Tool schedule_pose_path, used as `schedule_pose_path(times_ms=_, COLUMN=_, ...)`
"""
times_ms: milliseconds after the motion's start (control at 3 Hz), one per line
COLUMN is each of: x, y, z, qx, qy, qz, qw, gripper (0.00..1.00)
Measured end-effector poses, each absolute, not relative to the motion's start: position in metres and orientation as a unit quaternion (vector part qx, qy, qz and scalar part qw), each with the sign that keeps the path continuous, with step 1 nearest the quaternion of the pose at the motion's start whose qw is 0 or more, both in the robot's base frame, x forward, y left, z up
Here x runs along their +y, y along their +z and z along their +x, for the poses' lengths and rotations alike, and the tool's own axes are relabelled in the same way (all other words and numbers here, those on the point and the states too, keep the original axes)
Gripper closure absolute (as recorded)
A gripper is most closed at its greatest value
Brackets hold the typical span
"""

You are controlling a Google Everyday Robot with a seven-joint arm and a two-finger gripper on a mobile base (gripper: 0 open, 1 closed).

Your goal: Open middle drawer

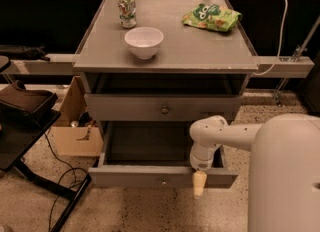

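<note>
The middle drawer (125, 177) stands pulled out, at six o'clock from the closed top drawer (125, 108). We see the gripper (199, 185) pointing down over its front panel, at three o'clock from the knob (163, 181). We cannot tell whether the claw is spread or pressed together. A white bowl (144, 41) sits on the cabinet top (200, 51).

2 drawers (125, 108); single bowl (144, 41), can (127, 10), bag (211, 17), tool (199, 186) at open drawer (125, 177)

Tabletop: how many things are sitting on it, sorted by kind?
Can: 1
Bowl: 1
Snack bag: 1
Total: 3
The gripper is not on the top. It hangs at the front edge of the open middle drawer.
</note>
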State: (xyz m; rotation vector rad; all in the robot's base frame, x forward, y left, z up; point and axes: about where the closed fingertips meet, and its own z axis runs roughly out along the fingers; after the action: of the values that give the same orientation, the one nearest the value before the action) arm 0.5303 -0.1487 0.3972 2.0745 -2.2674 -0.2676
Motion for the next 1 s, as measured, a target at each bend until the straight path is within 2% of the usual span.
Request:
schedule_pose_path(times_ms=333, x=-0.142, y=0.408, z=0.505, qx=-0.745, qy=-0.094, qz=0.659, qw=0.051, gripper=0.17)
schedule_pose_path(times_ms=667, x=-0.137, y=0.416, z=0.468, qx=-0.757, qy=-0.118, qz=0.638, qw=0.072, gripper=0.40)
schedule_pose_path(times_ms=1000, x=-0.136, y=0.416, z=0.458, qx=-0.760, qy=-0.131, qz=0.632, qw=0.079, gripper=0.65)
